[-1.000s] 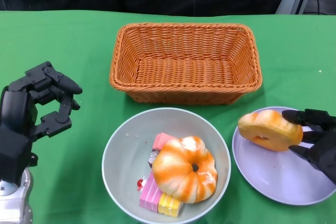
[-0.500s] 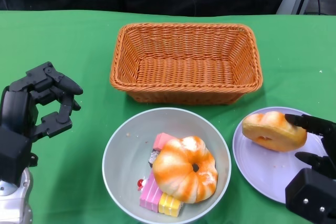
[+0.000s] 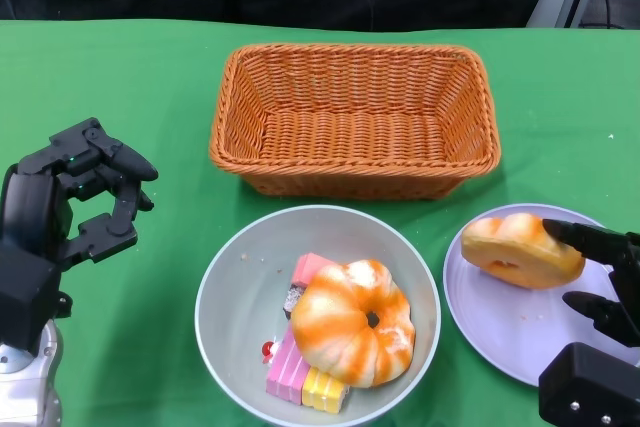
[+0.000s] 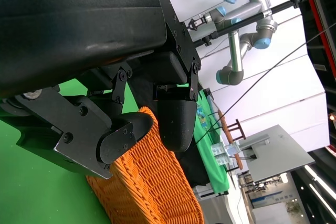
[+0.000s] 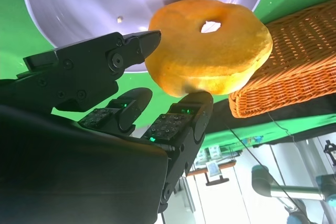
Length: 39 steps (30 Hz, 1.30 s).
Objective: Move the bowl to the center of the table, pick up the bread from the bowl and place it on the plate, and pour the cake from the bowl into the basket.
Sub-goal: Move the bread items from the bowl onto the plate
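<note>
The grey bowl [image 3: 232, 292] sits near the front centre and holds an orange ring-shaped bread [image 3: 352, 322] on top of pink and yellow cake pieces [image 3: 292, 365]. A second orange bread [image 3: 522, 249] lies on the lavender plate [image 3: 510, 332] at the right. My right hand [image 3: 598, 272] is at that bread's right end. In the right wrist view the bread [image 5: 210, 56] lies against the plate [image 5: 105, 3], with a fingertip of my right hand [image 5: 126, 87] touching it. My left hand [image 3: 85, 197] hovers at the left, fingers nearly closed, holding nothing.
The orange wicker basket [image 3: 352, 117] stands empty behind the bowl, also visible as basket [image 5: 294, 72] and basket [image 4: 152, 187]. Green cloth covers the table. Robot arms and room fittings show in the wrist views' background.
My right hand has nudged the bread slightly sideways on the plate, and its forearm has come into view at the lower right. My left hand has not moved.
</note>
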{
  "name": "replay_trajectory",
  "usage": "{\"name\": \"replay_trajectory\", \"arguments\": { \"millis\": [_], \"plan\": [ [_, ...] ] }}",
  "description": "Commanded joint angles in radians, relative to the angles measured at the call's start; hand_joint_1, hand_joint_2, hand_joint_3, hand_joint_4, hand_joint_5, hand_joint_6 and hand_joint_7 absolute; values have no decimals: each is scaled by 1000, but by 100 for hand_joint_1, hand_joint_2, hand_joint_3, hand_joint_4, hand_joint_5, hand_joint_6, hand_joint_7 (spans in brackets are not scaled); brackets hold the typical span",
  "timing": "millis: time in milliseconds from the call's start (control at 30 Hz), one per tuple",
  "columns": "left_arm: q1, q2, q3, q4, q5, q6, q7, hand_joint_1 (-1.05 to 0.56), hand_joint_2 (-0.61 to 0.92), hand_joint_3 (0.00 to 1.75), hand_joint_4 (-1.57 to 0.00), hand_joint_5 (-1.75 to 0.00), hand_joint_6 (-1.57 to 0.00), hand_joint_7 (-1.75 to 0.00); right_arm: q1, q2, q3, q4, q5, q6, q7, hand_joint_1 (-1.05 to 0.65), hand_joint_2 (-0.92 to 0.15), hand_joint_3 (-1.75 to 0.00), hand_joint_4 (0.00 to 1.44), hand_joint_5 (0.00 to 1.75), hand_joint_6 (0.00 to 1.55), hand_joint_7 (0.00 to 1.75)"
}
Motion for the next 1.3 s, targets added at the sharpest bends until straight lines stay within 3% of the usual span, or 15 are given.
{"name": "replay_trajectory", "arguments": {
  "millis": [33,267,467,700,1300],
  "plan": [
    [8,21,8,0,-5,-11,0,0,60,102,-80,-149,-84,-127,-3,-8,-8,26,-1,-23,-46,-22,-79,0,67,0,72,0],
    [5,24,5,10,12,-22,10,1,60,103,-81,-150,-85,-129,-13,14,-12,60,9,-58,-131,-32,-80,-1,52,0,55,0],
    [4,23,6,16,13,-20,11,1,58,105,-81,-150,-84,-131,-25,31,-19,96,28,-120,-210,-35,-80,-1,49,0,51,0],
    [1,22,8,26,4,-23,1,0,58,105,-81,-150,-84,-132,-38,42,-22,126,33,-162,-265,-37,-81,-1,52,2,53,1],
    [5,22,6,20,2,-24,-3,1,59,104,-81,-150,-84,-132,-46,29,-21,155,57,-227,-250,-35,-80,0,59,4,59,2]
  ]
}}
